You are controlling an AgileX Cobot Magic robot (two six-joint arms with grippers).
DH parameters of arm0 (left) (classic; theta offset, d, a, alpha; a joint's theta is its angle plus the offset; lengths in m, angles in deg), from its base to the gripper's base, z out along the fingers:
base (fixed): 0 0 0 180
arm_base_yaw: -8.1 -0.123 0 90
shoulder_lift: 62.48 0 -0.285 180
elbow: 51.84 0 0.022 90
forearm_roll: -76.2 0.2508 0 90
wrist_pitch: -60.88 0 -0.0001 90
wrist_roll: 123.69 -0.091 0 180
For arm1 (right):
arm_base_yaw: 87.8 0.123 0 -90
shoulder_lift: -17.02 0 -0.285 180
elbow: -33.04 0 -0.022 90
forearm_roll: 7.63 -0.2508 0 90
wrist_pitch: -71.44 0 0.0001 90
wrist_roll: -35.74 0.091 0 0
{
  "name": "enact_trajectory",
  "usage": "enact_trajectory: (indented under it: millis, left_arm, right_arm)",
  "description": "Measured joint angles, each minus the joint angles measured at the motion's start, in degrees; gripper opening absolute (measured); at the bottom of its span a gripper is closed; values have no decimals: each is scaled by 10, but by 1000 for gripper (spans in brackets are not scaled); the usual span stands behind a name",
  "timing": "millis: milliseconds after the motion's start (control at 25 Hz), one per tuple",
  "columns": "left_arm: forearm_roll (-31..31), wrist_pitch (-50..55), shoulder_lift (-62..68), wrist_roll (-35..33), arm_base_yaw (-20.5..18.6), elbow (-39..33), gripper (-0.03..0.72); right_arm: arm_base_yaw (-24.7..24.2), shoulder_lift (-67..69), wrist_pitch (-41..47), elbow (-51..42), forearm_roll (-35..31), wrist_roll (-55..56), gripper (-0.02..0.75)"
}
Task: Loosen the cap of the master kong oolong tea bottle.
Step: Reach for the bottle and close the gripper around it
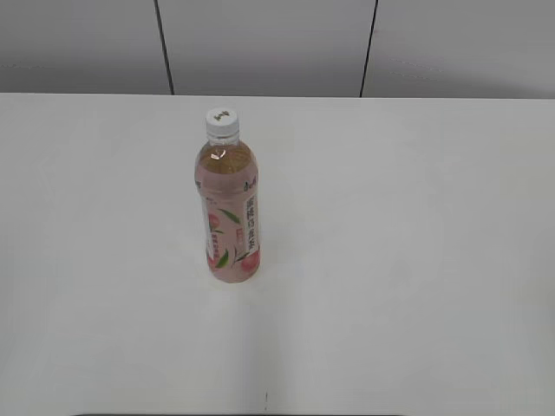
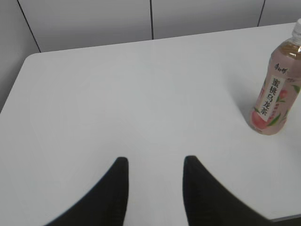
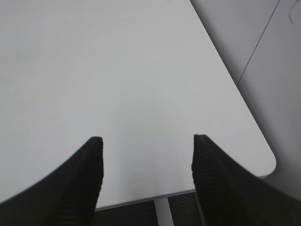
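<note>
Left wrist view shows the left gripper (image 2: 153, 162) with its dark fingers spread apart and empty, over a bare white table (image 2: 117, 103). Ahead and well off to its right stands the master kong oolong tea bottle (image 2: 275, 92), a tall clear plastic bottle of amber tea with a pale pink peach label, upright and untouched. The right gripper (image 3: 146, 141) gapes wider, holding nothing; the bottle is out of its view. In the exterior view the small round white plastic screw cap (image 1: 222, 122) sits on the neck, probably fully screwed, though that is hard to tell. Nearly full, the bottle should feel fairly heavy, its thin wall slick and yielding. Grip the labelled body firmly; pinch the cap at its rim.
</note>
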Motion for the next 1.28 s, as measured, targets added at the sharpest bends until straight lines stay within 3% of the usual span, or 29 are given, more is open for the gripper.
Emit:
enact_trajectory:
  millis: [1120, 1280]
  left_arm:
    - [-11, 0, 0, 0, 0, 0, 243]
    - [-48, -61, 27, -63, 0, 17, 248]
  right_arm:
    - [0, 0, 0, 0, -4, 0, 455]
    - [0, 28, -4, 3, -33, 0, 455]
